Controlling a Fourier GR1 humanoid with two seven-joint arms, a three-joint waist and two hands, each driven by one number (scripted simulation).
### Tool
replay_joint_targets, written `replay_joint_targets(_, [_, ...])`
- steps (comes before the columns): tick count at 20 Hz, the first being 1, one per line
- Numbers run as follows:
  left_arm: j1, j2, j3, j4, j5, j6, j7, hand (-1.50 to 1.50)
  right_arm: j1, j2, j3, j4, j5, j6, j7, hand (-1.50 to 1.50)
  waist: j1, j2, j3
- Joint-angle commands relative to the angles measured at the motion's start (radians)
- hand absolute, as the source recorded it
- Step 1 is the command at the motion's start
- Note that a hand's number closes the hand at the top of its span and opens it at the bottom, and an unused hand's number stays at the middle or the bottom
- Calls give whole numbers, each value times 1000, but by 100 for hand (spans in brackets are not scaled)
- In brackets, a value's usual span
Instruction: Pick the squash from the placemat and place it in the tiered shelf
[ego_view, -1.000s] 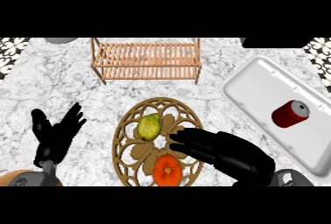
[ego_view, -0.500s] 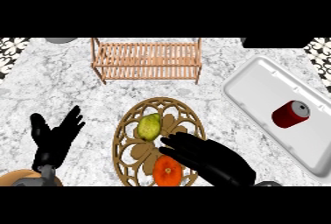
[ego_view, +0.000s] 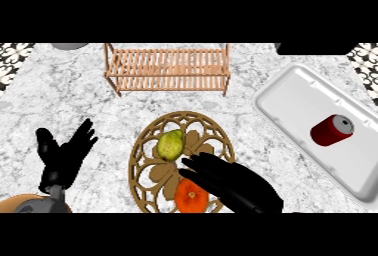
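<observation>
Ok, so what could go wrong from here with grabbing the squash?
The right hand is open beside the squash and partly covers it; closing might nudge or catch the pear instead. The squash lies on the placemat and could roll away if the fingers only brush it. The shelf is slatted, so a rounded squash may not settle.

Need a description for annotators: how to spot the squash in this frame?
Find the round openwork placemat in the middle of the counter, below the slatted wooden shelf. Two things lie on it; the squash is the round, bright orange one near its lower edge, partly under the right hand. Its neighbour, in the upper left, is yellow-green and pear-shaped.
</observation>
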Motion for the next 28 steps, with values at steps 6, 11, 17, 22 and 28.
replay_joint_targets(6, [-15, 1, 43, -14, -18, -25, 56, 0, 10, 133, 50, 119, 163, -111, 15, -150, 0, 2, -3])
replay_joint_targets(11, [11, -28, 51, -6, -31, -37, 31, 0, -61, 206, 10, 221, 158, -119, -39, -150, 3, 2, -3])
replay_joint_targets(17, [7, -78, 34, -31, -66, -20, 56, 0, -74, 208, -1, 292, 153, -168, -90, -150, 1, 2, -3])
replay_joint_targets(22, [14, -31, 58, 3, -56, -63, 33, 0, -150, 140, 113, 377, 254, -113, -150, 150, 8, 2, -3])
replay_joint_targets(28, [-13, -76, 56, 14, -68, -51, 26, 0, -80, 171, 105, 360, 236, -138, -252, 150, 0, 2, -3])
